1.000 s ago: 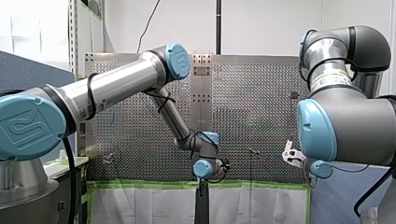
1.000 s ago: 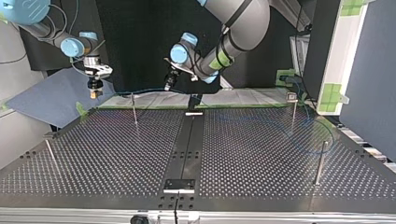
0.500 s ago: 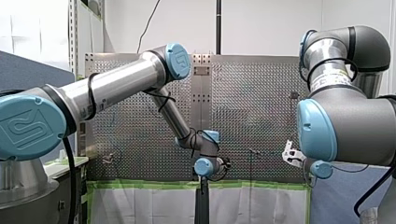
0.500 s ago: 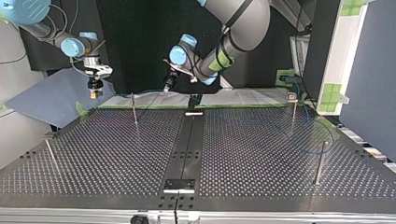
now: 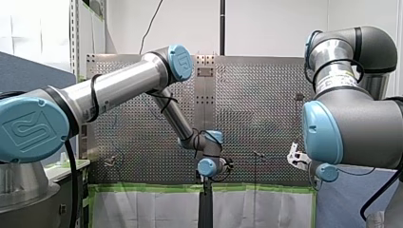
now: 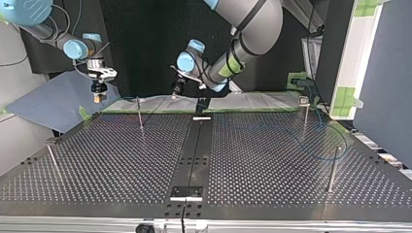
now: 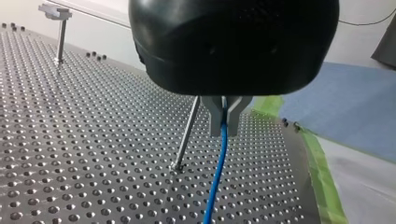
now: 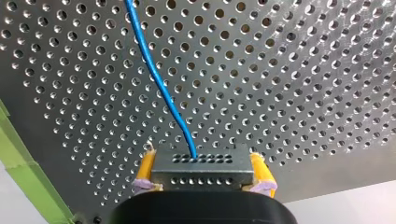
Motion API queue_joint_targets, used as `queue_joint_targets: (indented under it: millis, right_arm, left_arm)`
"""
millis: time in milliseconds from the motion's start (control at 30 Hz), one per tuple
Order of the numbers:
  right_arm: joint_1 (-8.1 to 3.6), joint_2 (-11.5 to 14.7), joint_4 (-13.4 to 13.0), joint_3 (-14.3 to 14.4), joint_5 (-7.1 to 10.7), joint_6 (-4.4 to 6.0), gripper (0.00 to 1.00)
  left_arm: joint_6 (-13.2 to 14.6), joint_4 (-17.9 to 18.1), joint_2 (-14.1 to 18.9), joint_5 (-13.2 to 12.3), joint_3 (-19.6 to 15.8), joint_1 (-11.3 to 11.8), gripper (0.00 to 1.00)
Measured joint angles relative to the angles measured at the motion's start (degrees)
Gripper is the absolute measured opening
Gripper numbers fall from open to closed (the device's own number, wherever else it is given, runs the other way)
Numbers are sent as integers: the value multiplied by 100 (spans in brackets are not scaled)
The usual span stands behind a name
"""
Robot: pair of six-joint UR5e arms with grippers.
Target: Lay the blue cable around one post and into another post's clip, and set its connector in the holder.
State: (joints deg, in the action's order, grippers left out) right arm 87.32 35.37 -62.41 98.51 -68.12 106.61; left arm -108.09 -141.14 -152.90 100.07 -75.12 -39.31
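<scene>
- My left arm (image 5: 119, 88): stretched out to mid-table in the front view, wrist bent downward.
- My left gripper (image 7: 224, 116): grey metal fingers (image 7: 212, 116) pressed together on the blue cable (image 7: 215, 177).
- My right arm (image 5: 351, 118): folded close by the front view's right edge.
- My right gripper (image 8: 201, 155): points straight down in the top view, yellow pads (image 8: 145, 169) clamped on either side of the connector (image 8: 201, 175).

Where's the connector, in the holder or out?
Out. In the right wrist view the right gripper clamps the connector between its yellow pads, off the perforated table; the blue cable runs from it.
</scene>
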Motion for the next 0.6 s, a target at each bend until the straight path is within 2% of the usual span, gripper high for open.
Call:
queue_joint_targets:
  millis: [600]
  right_arm:
    - [2,-7,0,-71,0,58,2]
  left_arm:
    - [-10,-156,-5,-62,233,122,0]
